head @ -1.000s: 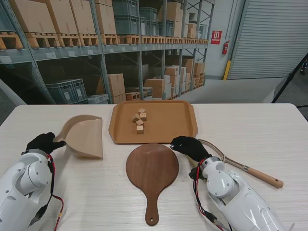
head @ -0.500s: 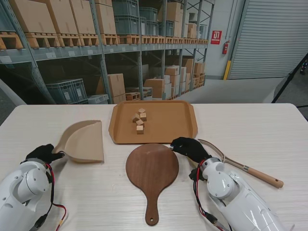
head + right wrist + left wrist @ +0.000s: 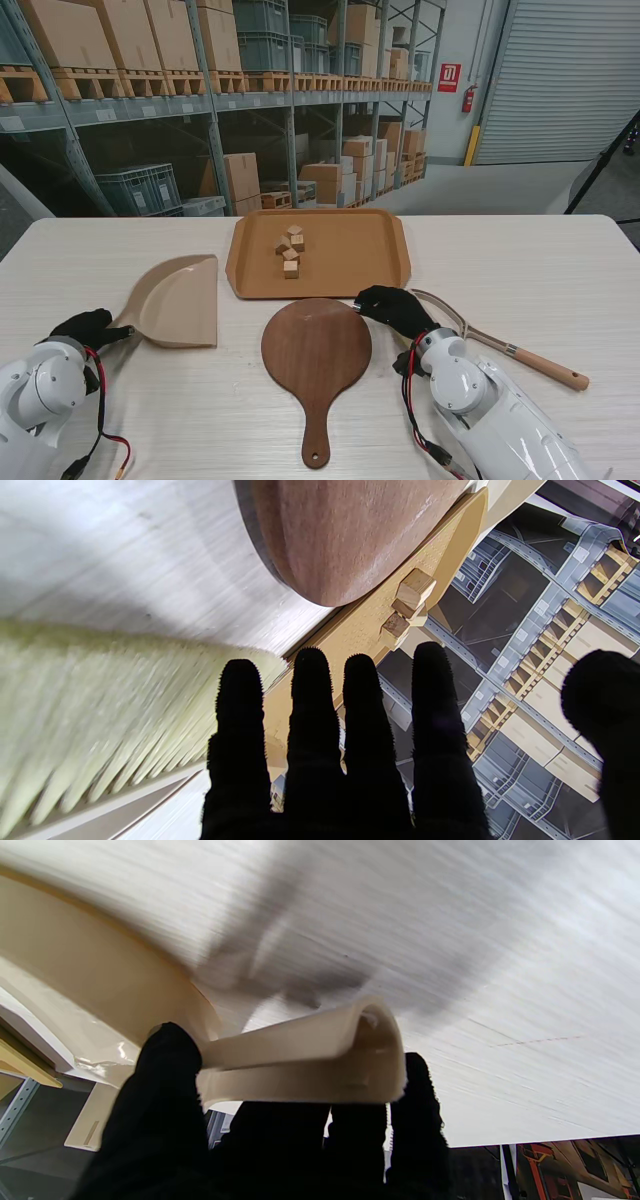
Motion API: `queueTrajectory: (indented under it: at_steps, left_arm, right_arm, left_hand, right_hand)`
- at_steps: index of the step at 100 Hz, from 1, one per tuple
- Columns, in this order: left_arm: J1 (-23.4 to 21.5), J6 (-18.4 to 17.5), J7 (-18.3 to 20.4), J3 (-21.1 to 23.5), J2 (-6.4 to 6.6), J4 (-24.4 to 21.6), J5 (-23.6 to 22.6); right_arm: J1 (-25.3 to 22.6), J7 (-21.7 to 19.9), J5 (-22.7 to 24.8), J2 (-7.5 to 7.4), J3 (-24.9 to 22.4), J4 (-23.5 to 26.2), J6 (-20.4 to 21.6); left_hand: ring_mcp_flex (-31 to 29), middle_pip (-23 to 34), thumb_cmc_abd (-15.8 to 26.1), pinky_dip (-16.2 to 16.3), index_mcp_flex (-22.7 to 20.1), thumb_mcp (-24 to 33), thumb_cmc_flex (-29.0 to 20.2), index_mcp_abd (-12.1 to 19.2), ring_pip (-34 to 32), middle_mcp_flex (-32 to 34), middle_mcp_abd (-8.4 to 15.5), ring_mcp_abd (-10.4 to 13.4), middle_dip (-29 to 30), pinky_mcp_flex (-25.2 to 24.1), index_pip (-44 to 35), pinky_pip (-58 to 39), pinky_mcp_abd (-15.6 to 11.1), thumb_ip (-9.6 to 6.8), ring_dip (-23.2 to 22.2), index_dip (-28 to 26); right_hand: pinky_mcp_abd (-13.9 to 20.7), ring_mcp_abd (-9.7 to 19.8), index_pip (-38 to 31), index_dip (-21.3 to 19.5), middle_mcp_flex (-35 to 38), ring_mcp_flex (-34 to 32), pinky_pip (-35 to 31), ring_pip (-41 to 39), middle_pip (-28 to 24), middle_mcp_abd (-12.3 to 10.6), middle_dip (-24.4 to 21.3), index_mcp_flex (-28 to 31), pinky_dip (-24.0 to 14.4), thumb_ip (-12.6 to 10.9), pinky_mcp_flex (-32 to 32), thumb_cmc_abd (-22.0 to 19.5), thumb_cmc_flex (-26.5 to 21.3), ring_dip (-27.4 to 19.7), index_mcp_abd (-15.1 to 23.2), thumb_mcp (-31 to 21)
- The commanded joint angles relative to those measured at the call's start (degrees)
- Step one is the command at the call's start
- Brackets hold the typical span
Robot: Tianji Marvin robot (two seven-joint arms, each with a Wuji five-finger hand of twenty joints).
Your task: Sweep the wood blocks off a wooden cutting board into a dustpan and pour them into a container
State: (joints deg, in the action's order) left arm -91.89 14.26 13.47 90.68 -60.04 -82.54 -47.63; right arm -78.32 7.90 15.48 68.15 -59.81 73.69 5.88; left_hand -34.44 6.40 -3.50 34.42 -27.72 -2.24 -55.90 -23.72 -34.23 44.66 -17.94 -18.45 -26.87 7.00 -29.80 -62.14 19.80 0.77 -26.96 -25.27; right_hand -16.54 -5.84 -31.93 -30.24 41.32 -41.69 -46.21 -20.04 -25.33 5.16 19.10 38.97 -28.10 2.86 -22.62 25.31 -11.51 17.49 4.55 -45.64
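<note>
A: Nearest first — left robot hand (image 3: 90,328). State?

B: Fingers opening round the handle of the dustpan (image 3: 178,303). The left wrist view confirms it: black fingers (image 3: 155,1090) loose under the cream handle, pan body spreading away beyond them. The pan lies flat on the surface (image 3: 520,260), its long axis running from the hand out toward the tray, mouth edge on the side facing the board.

A: Right robot hand (image 3: 392,305)?

B: Spread, holding nothing. The right wrist view shows four fingers straight and apart, the thumb off to one side. The brush (image 3: 500,345) lies just beside it on its outer side — bristle head close to the fingers, handle trailing back toward the robot's right.

A: Cutting board (image 3: 316,355)?

B: Between the two hands, nearer the right one; paddle handle pointing back at the robot. Its face looks bare.

A: And the wood blocks (image 3: 290,250)?

B: Farther out than both hands, clustered in the tray (image 3: 380,262) — not on the board. So, by my reading, sweep and pour are done; what's left is letting go of the dustpan.

A: What does one view add?

B: Only the right wrist view shows the brush bristles close up, plus blocks sitting past the board's rim; only the stand view gives the whole layout.
</note>
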Motion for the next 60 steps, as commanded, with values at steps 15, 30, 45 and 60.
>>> queueTrajectory:
  at_steps: [15,30,45,60]
  left_arm:
    - [-2.39,-0.24,2.79,2.15,0.53,-3.25,-1.82]
    - [-4.63,-0.43,3.15,4.40,0.43,-6.55,-2.76]
    - [-7.61,-1.71,3.07,7.31,0.19,-11.21,-3.66]
    - [-10.31,-3.95,0.79,9.46,-0.43,-16.58,-3.70]
  right_arm:
    - [-0.44,-0.61,0.13,0.08,-0.02,0.11,-0.03]
    - [-0.40,-0.54,0.26,0.06,-0.17,0.17,0.12]
    - [-0.42,-0.43,0.43,0.03,-0.41,0.47,0.38]
    - [-0.39,-0.40,0.81,-0.08,-0.68,1.24,1.03]
  left_hand:
    - [4.67,28.66,0.55,-2.62,2.65,0.72,3.64,1.56,2.66,-5.36,4.92,3.34,0.79,-3.10,3.79,2.17,-0.02,0.33,0.78,1.44]
    - [6.95,27.28,0.46,-3.31,3.37,0.76,4.76,1.86,4.09,-7.78,4.28,2.99,1.14,-4.59,5.99,3.38,-0.09,0.32,0.87,1.86]
    - [9.21,24.11,0.03,-4.88,2.16,0.92,5.35,2.26,7.30,-8.89,3.12,1.77,2.46,-6.13,8.45,5.73,0.13,0.33,1.58,1.81]
    - [11.36,21.68,-0.37,-6.43,1.50,0.91,5.68,2.94,10.32,-10.34,2.79,1.03,3.52,-7.63,10.65,8.15,0.22,0.32,2.48,2.02]
  right_hand:
    - [-1.27,0.13,-0.38,-0.59,-0.12,0.36,-0.94,-1.17,-0.96,-0.21,0.60,0.84,-1.54,-0.70,0.49,-1.34,-0.70,0.97,0.66,-0.27]
    - [-1.22,0.14,-0.38,-0.59,-0.06,0.37,-0.92,-1.13,-0.95,-0.25,0.60,0.85,-1.54,-0.70,0.50,-1.28,-0.68,0.96,0.52,-0.24]
    - [-1.22,0.11,-0.37,-0.58,-0.07,0.31,-0.88,-1.14,-0.93,-0.22,0.59,0.87,-1.54,-0.68,0.52,-1.31,-0.66,0.97,0.60,-0.18]
    - [-1.35,0.12,-0.29,-0.55,-0.03,0.37,-0.78,-1.07,-0.88,-0.13,0.58,0.75,-1.52,-0.67,0.62,-1.38,-0.58,0.95,0.65,-0.05]
